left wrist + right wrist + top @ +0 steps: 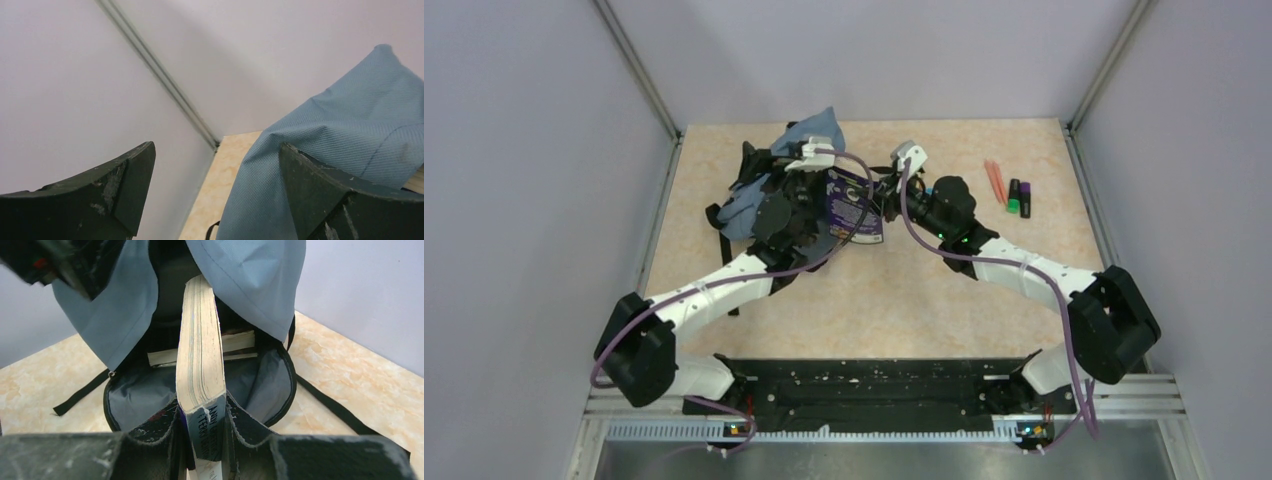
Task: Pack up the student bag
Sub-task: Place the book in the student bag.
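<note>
Firmly, right fingers (pixel 150 435) pinch book (pixel 200 355) (spine nearest) at student bag's open mouth

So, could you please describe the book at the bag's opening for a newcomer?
Find the large dusty-blue fabric backpack far left on the beige table. At its open mouth the right pincer clamps a thick paperback book with yellowed pages and dark spine. It stands on edge, unlike the book lying flat inside.
</note>
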